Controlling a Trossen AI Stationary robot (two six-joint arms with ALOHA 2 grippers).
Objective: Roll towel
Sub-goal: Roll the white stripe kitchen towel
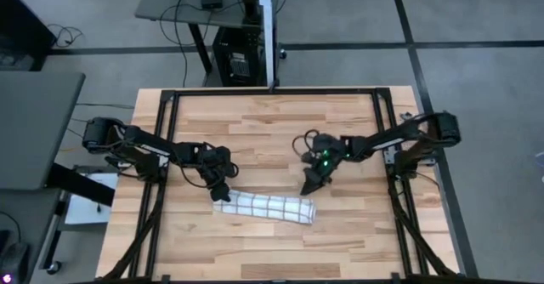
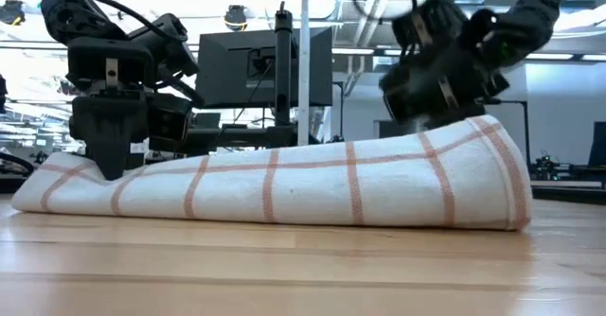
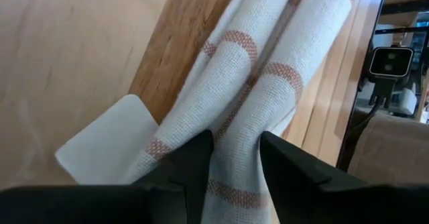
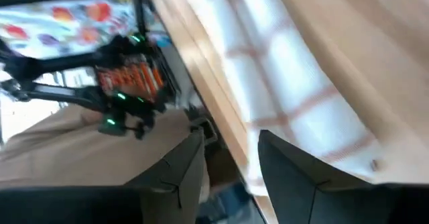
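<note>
The towel [image 1: 265,206], white with reddish-brown grid lines, lies rolled up in a long bundle on the wooden table [image 1: 280,122], nearer the front edge. In the low view the towel [image 2: 284,184] is thin at the left end and thick at the right. My left gripper [image 1: 223,191] is at the roll's left end, shut on it. My right gripper [image 1: 312,182] hovers just behind and above the roll's right end [image 2: 492,165], fingers a little apart and empty. It also shows in the right wrist view [image 4: 231,157]. My left gripper pinches a raised fold of several layers [image 3: 236,127] at the roll's left end between its two fingers [image 3: 194,163]. The fingers come from above, pointing down [image 2: 112,155]. The towel lies on the table, slack.
Black frame rails [image 1: 161,148] run along the table's left and right sides and far edge. Bare wood lies behind and in front of the roll. A monitor [image 2: 265,65] and stands are beyond the far edge.
</note>
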